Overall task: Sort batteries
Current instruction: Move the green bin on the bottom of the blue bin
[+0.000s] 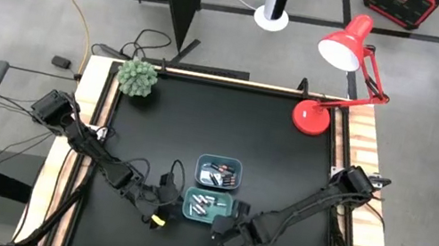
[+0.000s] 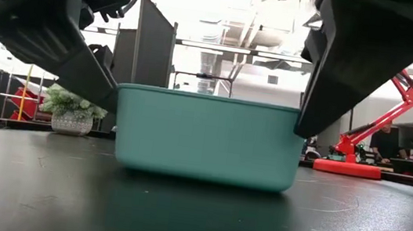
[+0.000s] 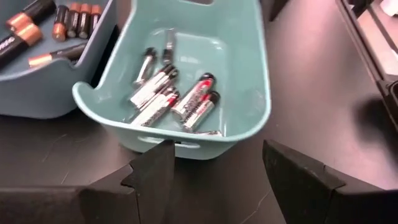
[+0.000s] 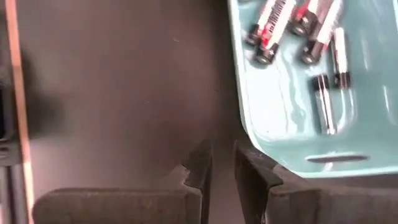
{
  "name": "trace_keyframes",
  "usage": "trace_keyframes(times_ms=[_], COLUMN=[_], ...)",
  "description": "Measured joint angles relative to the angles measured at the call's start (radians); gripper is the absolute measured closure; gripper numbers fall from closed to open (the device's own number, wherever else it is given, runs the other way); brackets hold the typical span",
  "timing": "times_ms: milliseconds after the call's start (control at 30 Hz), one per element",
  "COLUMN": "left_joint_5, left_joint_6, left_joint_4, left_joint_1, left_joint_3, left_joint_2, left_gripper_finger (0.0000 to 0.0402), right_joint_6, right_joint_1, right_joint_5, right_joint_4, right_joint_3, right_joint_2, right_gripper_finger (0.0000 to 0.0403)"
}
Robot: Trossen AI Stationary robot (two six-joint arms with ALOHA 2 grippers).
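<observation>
A teal tray stands on the black table and holds several whitish-silver batteries with red and black marks, also seen in the right wrist view. Behind it, a blue tray holds dark batteries with copper ends. My left gripper is open at the teal tray's left side, its fingers wide apart and facing the tray's wall. My right gripper is shut, with only a narrow slit between the fingers, low at the tray's near right corner. My left gripper's one fingertip stands right at the teal tray's outer wall by the handle slot; I cannot tell whether it touches. My right gripper's one finger lies against or just beside the tray's corner rim; I cannot tell whether it touches.
A small potted plant stands at the far left corner and a red desk lamp at the far right. Wooden rails edge the table. Bare black tabletop lies left and right of the trays.
</observation>
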Motion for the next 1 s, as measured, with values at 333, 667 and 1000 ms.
trace_keyframes(times_ms=[333, 667, 1000], left_joint_5=[0.006, 0.051, 0.058], left_joint_6=[0.047, 0.083, 0.094], left_joint_4=[0.007, 0.028, 0.026], left_joint_1=[0.025, 0.071, 0.081], left_joint_3=[0.000, 0.000, 0.000], left_joint_2=[0.000, 0.000, 0.000], left_gripper_finger=[0.0165, 0.0165, 0.0165], right_joint_6=[-0.004, 0.001, 0.009], right_joint_1=[-0.006, -0.007, -0.023], right_joint_5=[0.009, 0.009, 0.019], right_joint_4=[-0.019, -0.051, -0.095], right_joint_3=[0.000, 0.000, 0.000], right_joint_2=[0.000, 0.000, 0.000], right_gripper_finger=[0.0322, 0.0322, 0.0322])
